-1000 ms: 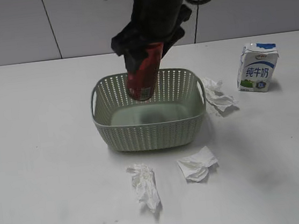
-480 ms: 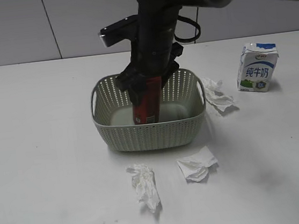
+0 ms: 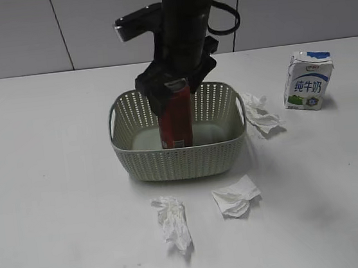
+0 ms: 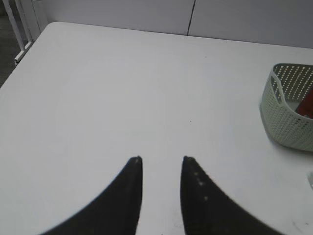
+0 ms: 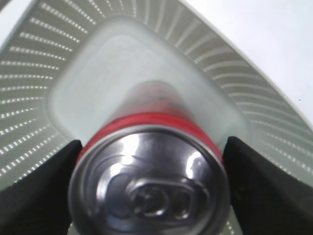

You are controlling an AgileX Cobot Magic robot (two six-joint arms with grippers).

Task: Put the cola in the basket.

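The cola, a slim red can with a silver top, stands upright inside the sage-green basket. In the right wrist view the silver top fills the lower frame, with the basket floor beyond it. My right gripper straddles the can's top, one finger on each side with a thin gap, so it is open. My left gripper is open and empty over bare table, left of the basket; it is out of the exterior view.
A white-and-blue milk carton stands at the right. Crumpled tissues lie right of the basket and in front of it. The table's left edge shows in the left wrist view.
The right arm lowered the can from above the basket into it. The can went from tilted to upright, and the gripper has risen a little along its top.
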